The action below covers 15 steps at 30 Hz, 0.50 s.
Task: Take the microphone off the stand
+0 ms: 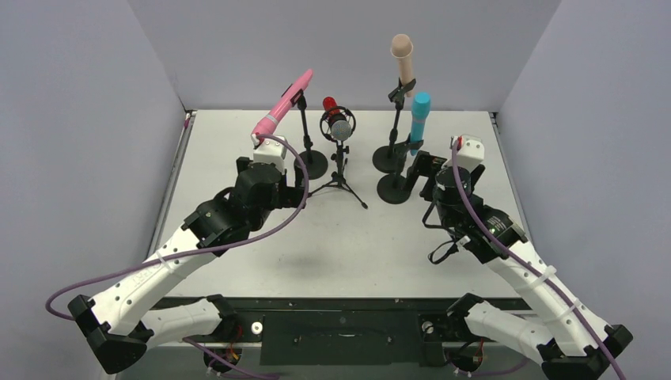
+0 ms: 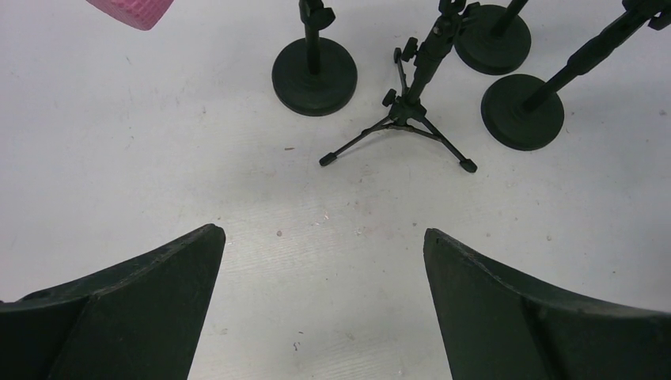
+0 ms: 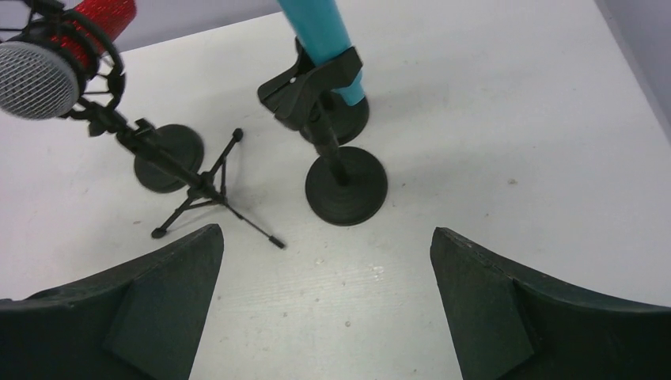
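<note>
top view, microphones: pink microphone (image 1: 282,104) tilted in its clip at the left; red-and-silver microphone (image 1: 335,119) on a tripod stand (image 1: 341,176) in the middle; beige microphone (image 1: 403,57) and cyan microphone (image 1: 418,119) upright in stands at the right.
left wrist, left gripper (image 2: 318,229): fingers spread wide, holding nothing, over the white table (image 2: 119,158); the pink microphone's head shows in the top left corner.
right wrist, right gripper (image 3: 326,229): fingers wide apart, empty; the cyan microphone sits clipped in its round-base stand (image 3: 346,186) just ahead.

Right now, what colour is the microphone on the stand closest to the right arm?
The microphone is turquoise blue, clearest in the top external view.
</note>
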Each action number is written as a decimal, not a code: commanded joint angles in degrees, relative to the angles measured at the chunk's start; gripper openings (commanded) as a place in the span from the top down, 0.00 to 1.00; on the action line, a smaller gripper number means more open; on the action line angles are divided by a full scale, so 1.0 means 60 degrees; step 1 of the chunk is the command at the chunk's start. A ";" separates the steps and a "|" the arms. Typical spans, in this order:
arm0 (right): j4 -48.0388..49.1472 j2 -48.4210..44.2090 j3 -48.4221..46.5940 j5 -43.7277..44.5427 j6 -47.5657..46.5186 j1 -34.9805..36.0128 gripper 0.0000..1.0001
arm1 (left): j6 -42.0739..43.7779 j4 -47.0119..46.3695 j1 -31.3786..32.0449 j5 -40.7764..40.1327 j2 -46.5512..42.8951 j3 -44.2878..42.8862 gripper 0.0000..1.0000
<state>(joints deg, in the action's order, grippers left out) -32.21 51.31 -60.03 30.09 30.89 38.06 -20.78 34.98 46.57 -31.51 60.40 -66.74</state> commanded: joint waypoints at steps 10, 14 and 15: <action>0.0955 0.2819 -0.2641 -0.2128 -0.2794 -0.2134 0.03 | 0.0049 -0.0079 -0.0014 0.0291 -0.0300 -0.0589 0.04; 0.1084 0.3507 -0.3199 -0.2655 -0.3036 -0.2367 0.03 | 0.0049 0.0007 -0.0023 0.0354 -0.0333 -0.0658 0.04; 0.1114 0.3594 -0.3277 -0.2677 -0.3067 -0.2383 0.03 | 0.0057 0.0053 -0.0025 0.0357 -0.0342 -0.0688 0.04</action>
<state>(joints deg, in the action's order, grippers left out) -27.66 70.63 -75.88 18.06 16.19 24.62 -20.49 35.35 46.54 -30.02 59.86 -67.57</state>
